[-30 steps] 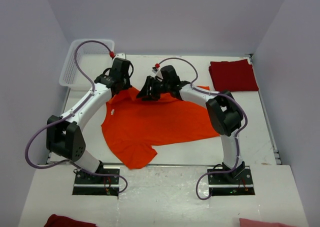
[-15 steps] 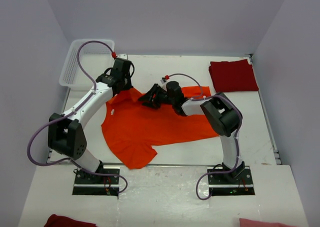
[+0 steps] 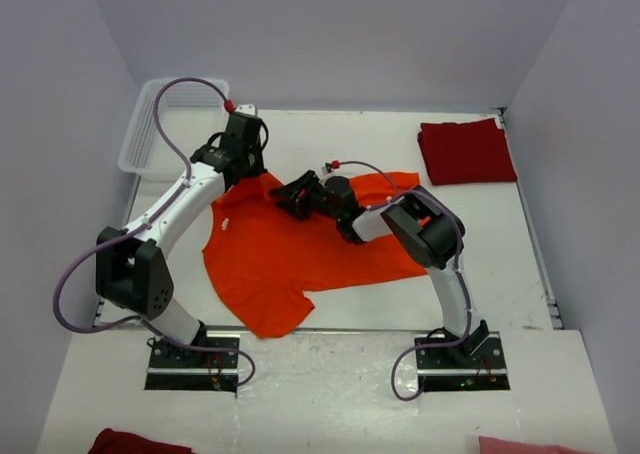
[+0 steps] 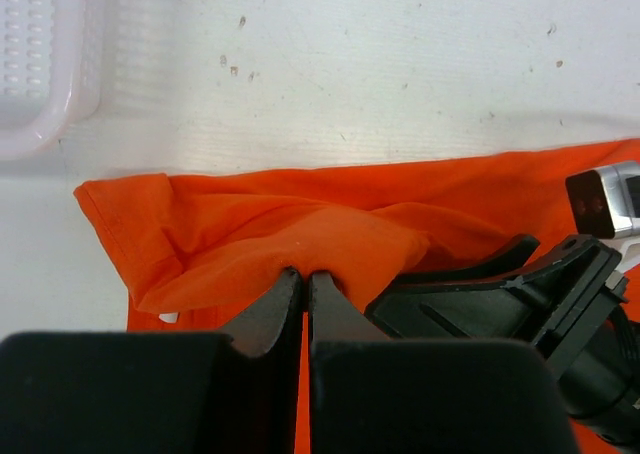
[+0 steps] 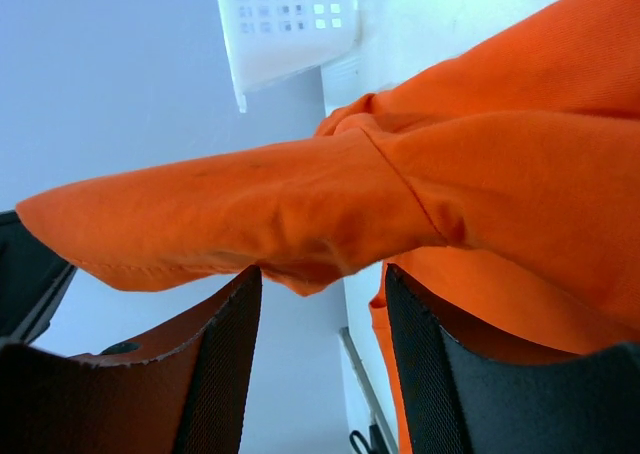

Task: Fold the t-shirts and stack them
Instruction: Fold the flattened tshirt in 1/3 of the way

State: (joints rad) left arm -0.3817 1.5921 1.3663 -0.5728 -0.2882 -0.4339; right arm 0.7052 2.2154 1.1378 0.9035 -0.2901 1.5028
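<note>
Plainly, the left gripper (image 4: 303, 274) is clenched on the far edge of the orange shirt (image 3: 300, 259), which lies spread mid-table. The right gripper (image 5: 322, 279), at its 3 o'clock, stands parted with a fold draped loosely across. If that fold slips out, a one-sided pull would likely bunch the shirt. The dark red shirt (image 3: 465, 152) lies at 2 o'clock.

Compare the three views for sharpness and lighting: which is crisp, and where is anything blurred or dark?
Top view: even, soft light, orange shirt sharp, shadows faint. Left wrist view: shirt folds crisp, left gripper by the lens dark. Right wrist view: cloth close and slightly soft, basket holes legible.
</note>
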